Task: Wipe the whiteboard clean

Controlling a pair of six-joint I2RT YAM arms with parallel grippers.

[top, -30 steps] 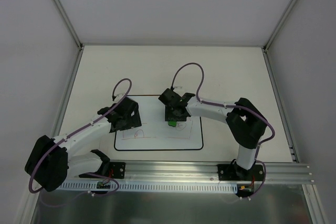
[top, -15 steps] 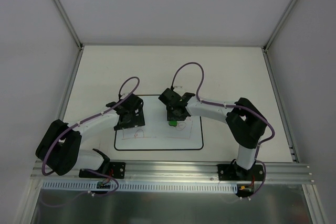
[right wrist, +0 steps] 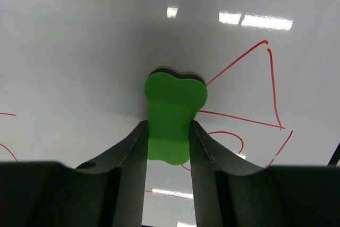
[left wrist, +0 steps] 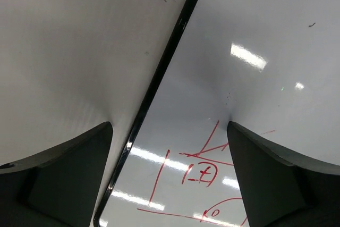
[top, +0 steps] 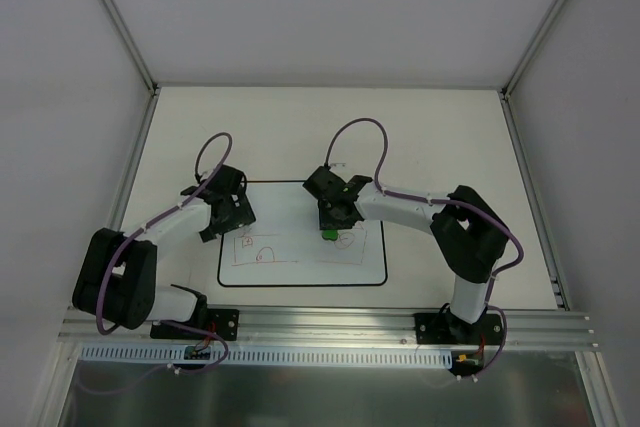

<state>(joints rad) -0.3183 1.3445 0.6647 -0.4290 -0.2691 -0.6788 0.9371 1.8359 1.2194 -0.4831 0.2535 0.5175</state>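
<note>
Whiteboard (top: 290, 209) lies flat on the table (top: 440, 147), toward the 6 o'clock side in the overhead view, just ahead of the arm bases. Red line drawings (top: 262, 252) mark its 7 o'clock area, and more show near its middle. The right tool (top: 328, 232) is clamped on a green eraser (top: 327, 237), just to the 3 o'clock side of the board's centre. In the right wrist view the eraser's far end rests on the white surface, with a red triangle (right wrist: 260, 89) at its 3 o'clock. The left tool (top: 228, 215) sits at the board's 9 o'clock edge, jaws wide apart and gripping nothing. They straddle the black border (left wrist: 159, 78), one finger over the table and one over the board.
</note>
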